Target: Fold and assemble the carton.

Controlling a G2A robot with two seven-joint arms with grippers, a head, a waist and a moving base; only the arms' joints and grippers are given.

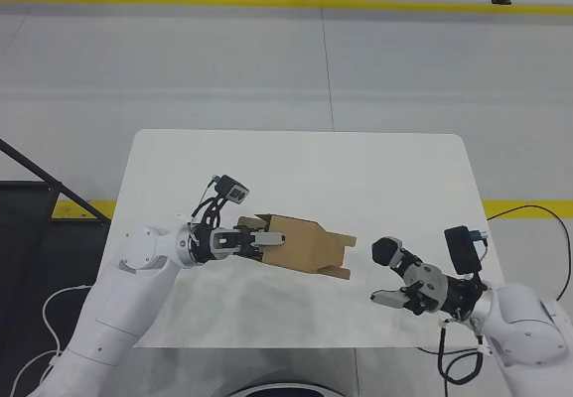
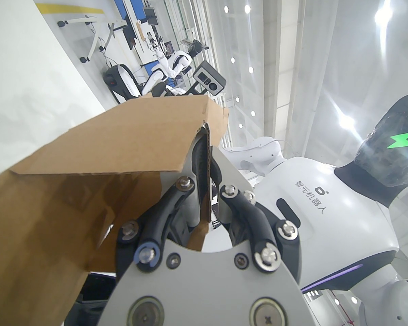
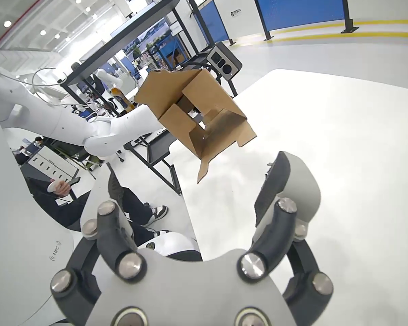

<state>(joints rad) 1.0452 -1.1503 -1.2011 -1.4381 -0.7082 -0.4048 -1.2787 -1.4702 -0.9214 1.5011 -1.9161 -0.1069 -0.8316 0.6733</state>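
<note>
The left gripper (image 2: 205,157) is pinched tight on a cardboard wall at one end of the carton (image 1: 306,246). The carton is a brown, half-formed tube with its far end open and its flaps sticking out. Off that flapped end, near but apart, the right gripper (image 1: 381,273) is spread wide and empty. The white table (image 1: 296,169) lies beneath the carton.

Plain brown carton (image 1: 301,245); the left gripper (image 1: 274,239) clamping it is black and silver; white table (image 1: 365,169) beneath.

Brown carton (image 1: 301,245), part-folded, open-ended
</note>
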